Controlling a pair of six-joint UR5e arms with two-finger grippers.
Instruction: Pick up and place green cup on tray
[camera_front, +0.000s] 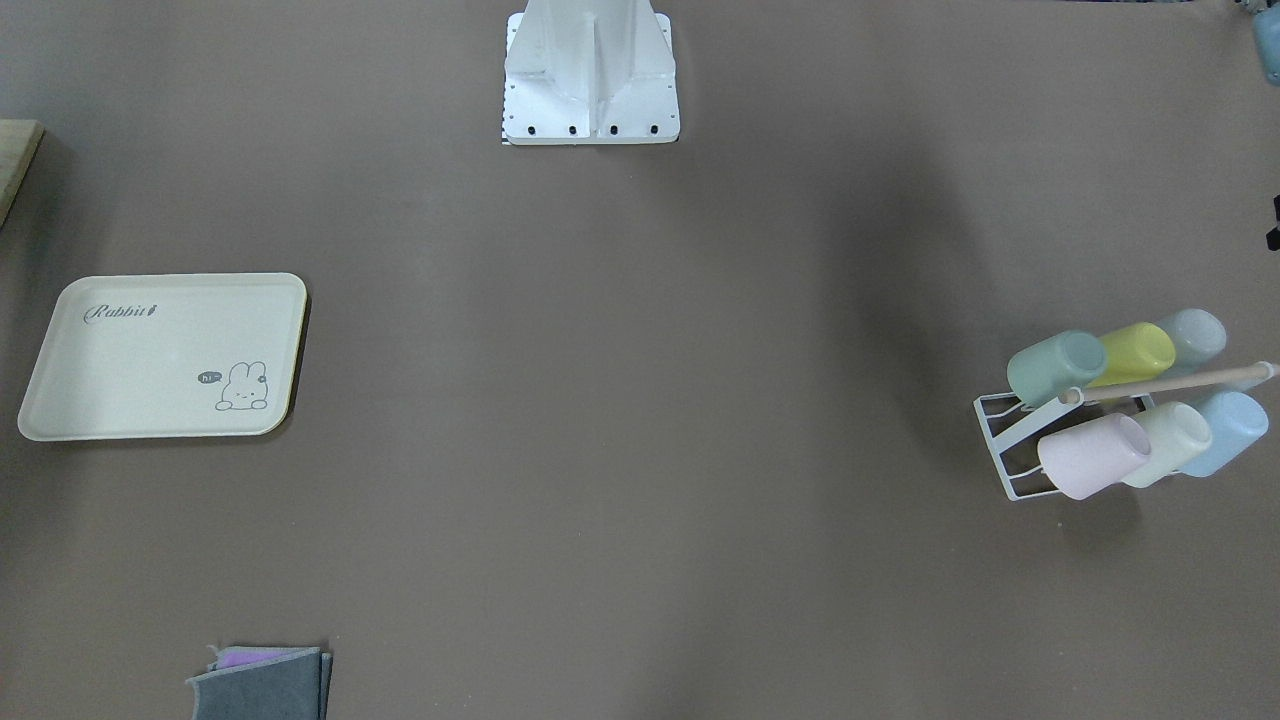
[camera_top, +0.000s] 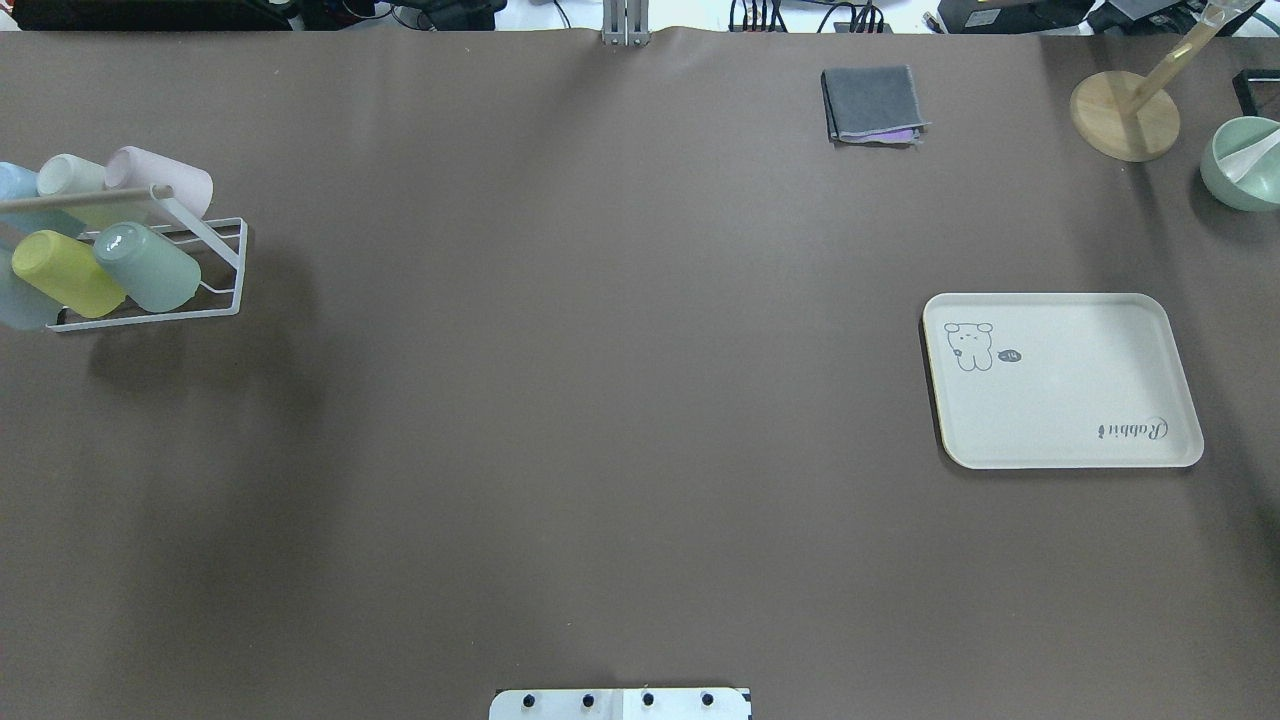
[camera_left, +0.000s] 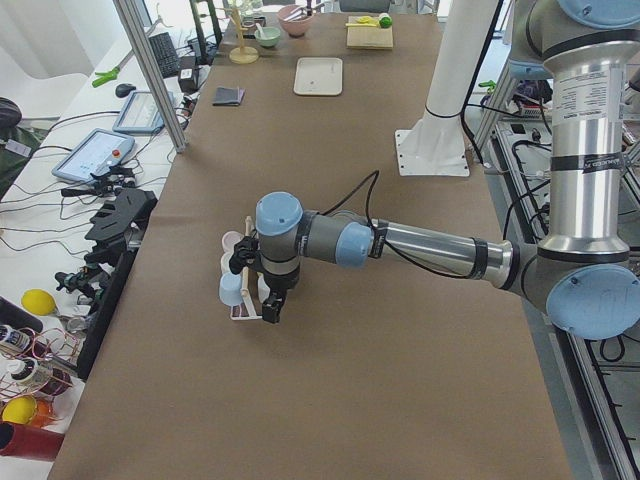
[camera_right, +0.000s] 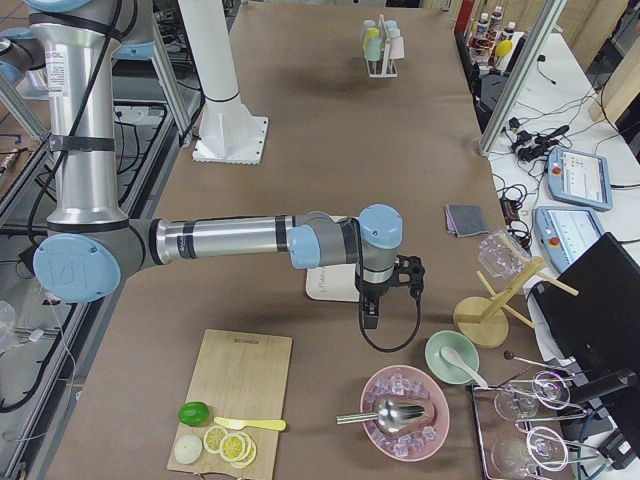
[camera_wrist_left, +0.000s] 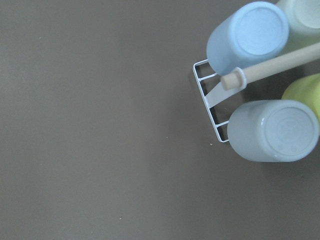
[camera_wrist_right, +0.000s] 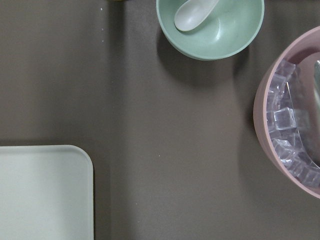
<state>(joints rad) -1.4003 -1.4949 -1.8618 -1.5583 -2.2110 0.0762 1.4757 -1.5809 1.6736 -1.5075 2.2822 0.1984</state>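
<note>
Mint-green plastic is your target. Front-facing view: green cup (camera_front: 1055, 365) sits mouth-down and tilted on the rack (camera_front: 1000, 440), in the end slot nearest table centre, right against the yellow cup (camera_front: 1135, 352). The tray (camera_front: 150, 370) is bare and well apart at the other end, and a bit of the left arm shows at the right edge. Overhead view: same layout, with the green cup in the robot-side row, the pink cup (camera_top: 160, 180) across the wooden bar (camera_top: 80, 197), and the tray far right. Left side view: left gripper (camera_left: 272, 305) hangs over the rack's outer end, and I can't tell if its fingers are spread or closed. Right side view: right gripper (camera_right: 368, 315) hangs just past the tray's edge, finger span unreadable too. Left wrist view: blue cup (camera_wrist_left: 247, 35) and grey-blue cup (camera_wrist_left: 272, 131) show but no green cup, so you look to be over the wrong end. Right wrist view: a tray corner, the bowl (camera_wrist_right: 230, 35) and the ice bowl (camera_wrist_right: 257, 107). My read is that the step in hand is the reach. Slide the left gripper along the rack toward centre and take the green cup by its wall. Pull it off along its own slant, clear of the yellow cup and the bar.
</note>
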